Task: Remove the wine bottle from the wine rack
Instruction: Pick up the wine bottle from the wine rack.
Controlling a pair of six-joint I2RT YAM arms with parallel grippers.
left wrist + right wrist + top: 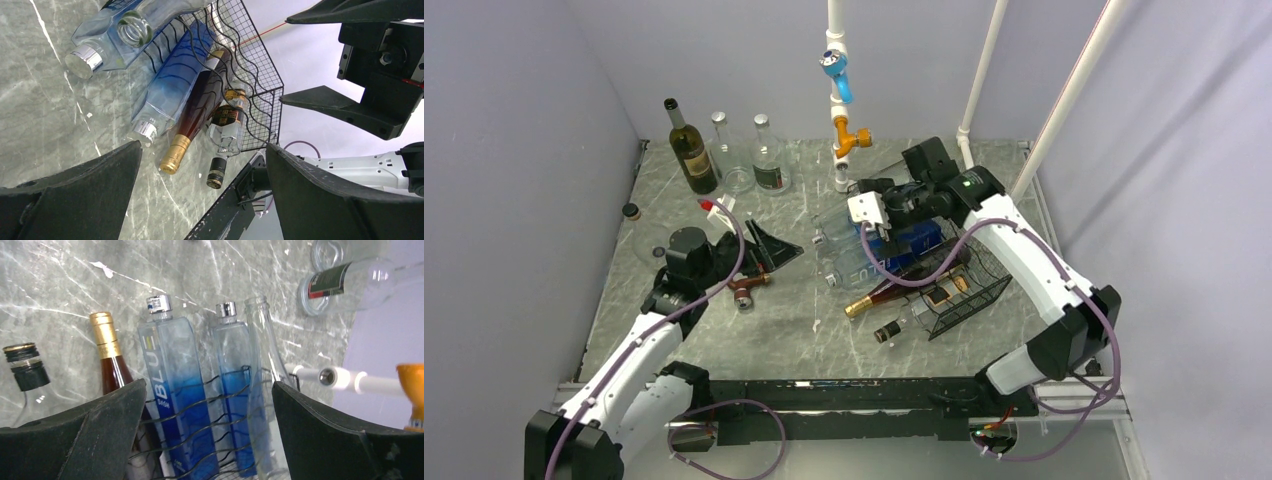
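A grey marbled surface [804,330] carries the black wire-mesh wine rack [980,296] on its right half. The right jaws hang spread wide and empty just above the rack. The left jaws, also spread and empty, sit well apart to its left. The dark wine bottle [886,295] lies in the rack under the right jaws, its gold-foiled neck poking out toward the left jaws.

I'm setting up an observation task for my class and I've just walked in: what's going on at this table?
Two robot arms are working around a black wine rack on the marble table. The rack holds several bottles, among them blue bottles. The right tool hangs open over the bottles. The left tool, also open, sits to the rack's left. The dark wine bottle with gold foil lies in the rack, and neither tool is holding it.
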